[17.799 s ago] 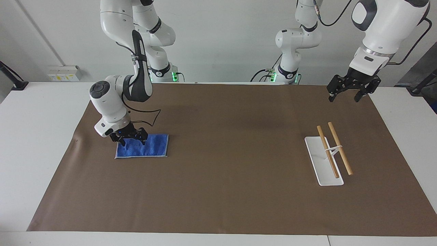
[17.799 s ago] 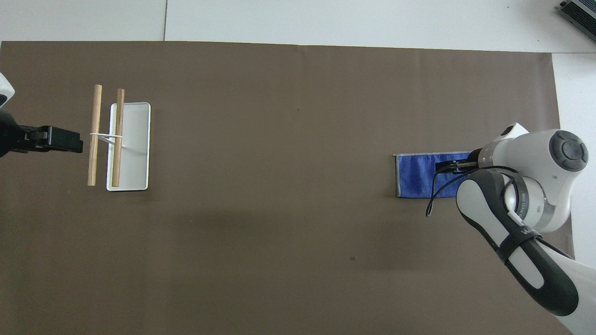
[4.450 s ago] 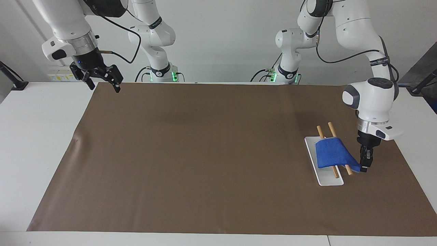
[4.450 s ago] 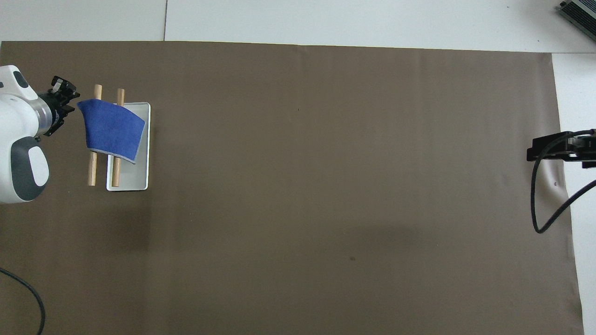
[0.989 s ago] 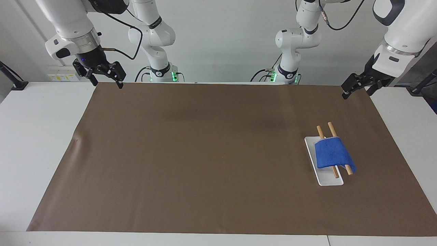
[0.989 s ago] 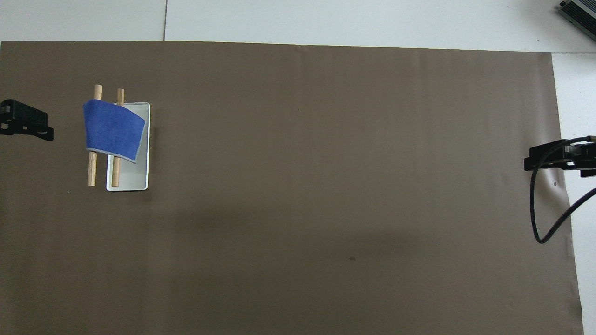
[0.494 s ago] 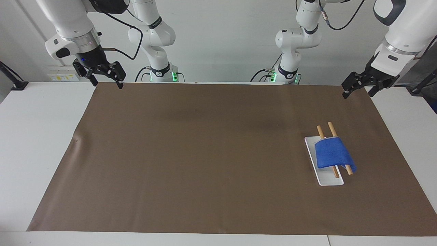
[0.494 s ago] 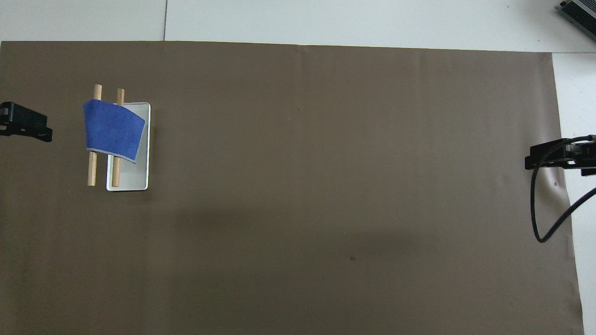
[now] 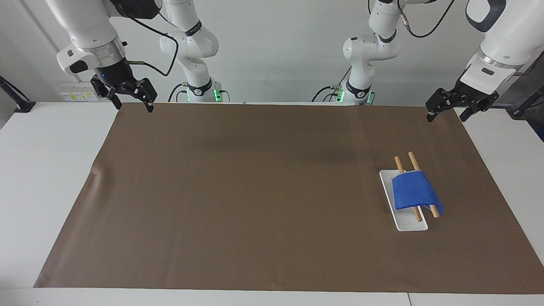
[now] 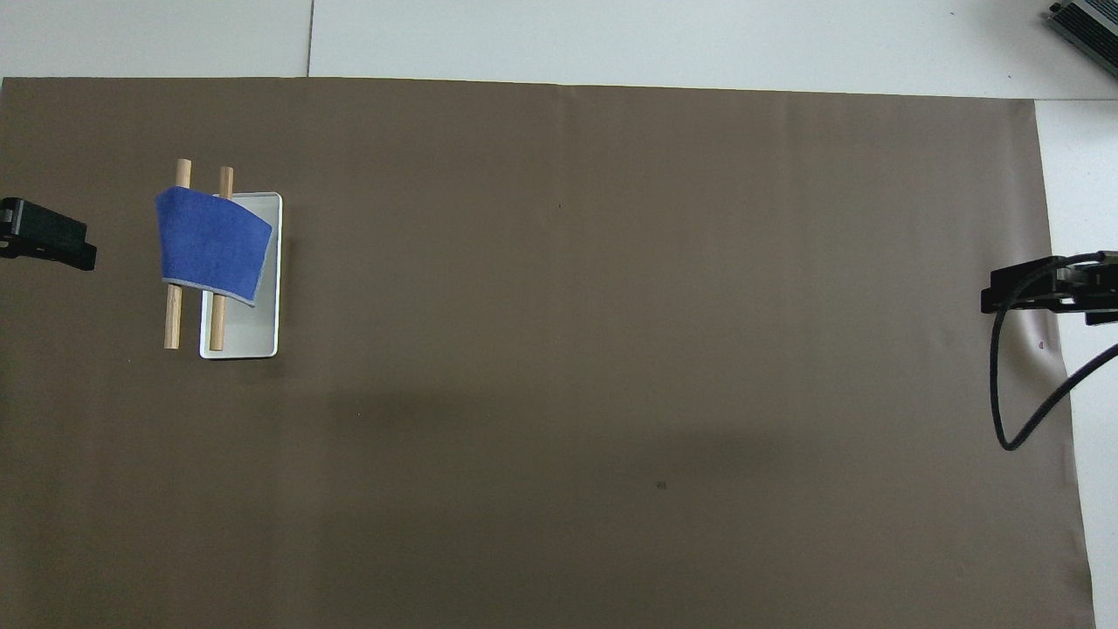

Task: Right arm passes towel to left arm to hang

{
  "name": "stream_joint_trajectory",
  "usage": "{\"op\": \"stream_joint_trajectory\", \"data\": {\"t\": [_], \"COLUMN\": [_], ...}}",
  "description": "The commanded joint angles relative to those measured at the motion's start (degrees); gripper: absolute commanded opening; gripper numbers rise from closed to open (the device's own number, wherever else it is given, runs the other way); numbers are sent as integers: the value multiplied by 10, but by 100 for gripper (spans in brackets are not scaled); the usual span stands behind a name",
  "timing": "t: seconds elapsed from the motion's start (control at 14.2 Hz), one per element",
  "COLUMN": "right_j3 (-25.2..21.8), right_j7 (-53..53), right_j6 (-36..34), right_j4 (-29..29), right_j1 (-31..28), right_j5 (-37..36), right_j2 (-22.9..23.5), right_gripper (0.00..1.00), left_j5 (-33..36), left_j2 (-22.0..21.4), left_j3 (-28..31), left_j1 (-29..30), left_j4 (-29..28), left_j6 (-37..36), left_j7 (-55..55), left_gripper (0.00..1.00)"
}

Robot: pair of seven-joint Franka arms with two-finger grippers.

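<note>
The blue towel (image 9: pixel 414 191) (image 10: pixel 212 245) hangs draped over the two wooden rods (image 9: pixel 433 211) (image 10: pixel 174 319) of a rack with a white base (image 9: pixel 409 224) (image 10: pixel 249 336), at the left arm's end of the table. Nothing holds it. My left gripper (image 9: pixel 446 117) (image 10: pixel 52 236) hangs open and empty, well above the rack, over the brown mat's corner at its own end. My right gripper (image 9: pixel 132 106) (image 10: pixel 1031 293), with the blue wrist light, hangs open and empty over the mat's corner at the right arm's end.
A brown mat (image 9: pixel 263 191) covers most of the white table (image 9: pixel 46 170). A black cable (image 10: pixel 1013 411) loops down from the right wrist. Both arm bases (image 9: pixel 199 91) stand at the robots' edge of the table.
The left gripper has shifted a little over the mat's corner. The right gripper has risen well up, and the towel has moved from the mat onto the rods.
</note>
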Motion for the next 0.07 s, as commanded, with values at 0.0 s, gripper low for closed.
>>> {"op": "stream_joint_trajectory", "data": {"t": [0.0], "right_j3": [3], "right_j7": [-12], "right_j6": [10], "right_j4": [-1], "right_j1": [-1], "right_j5": [-10], "right_j2": [1], "right_gripper": [100], "left_j5": [-7], "left_j2": [-11], "left_j3": [2], "left_j1": [3], "left_j4": [-15], "left_j6": [5], "left_j7": [12], "left_gripper": [100]}}
